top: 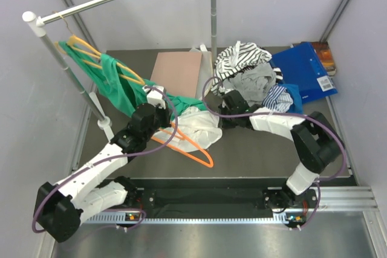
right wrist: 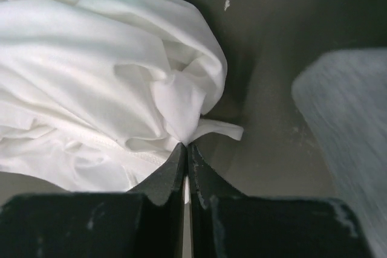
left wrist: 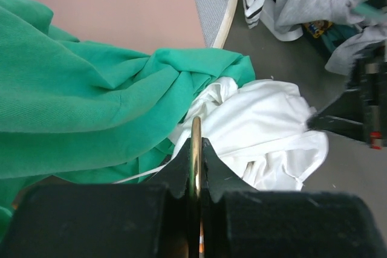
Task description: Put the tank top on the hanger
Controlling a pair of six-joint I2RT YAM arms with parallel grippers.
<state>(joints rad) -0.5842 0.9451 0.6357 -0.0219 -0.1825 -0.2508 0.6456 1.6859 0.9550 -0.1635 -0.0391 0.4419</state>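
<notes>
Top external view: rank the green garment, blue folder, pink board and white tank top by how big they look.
1. green garment, clearly the largest.
2. blue folder and pink board: these look alike, so they are not ranked against each other.
3. tank top, bunched and partly covered, so its rank is unsure.

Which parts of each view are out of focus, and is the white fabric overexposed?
Left wrist: fingers blurred, green garment sharp. Right wrist: pale shape at right blurred, tank top nearly washed out at upper left. Top external: sharp, evenly lit, soft shadows.

Bright even light, soft shadows, blurred foregrounds.
</notes>
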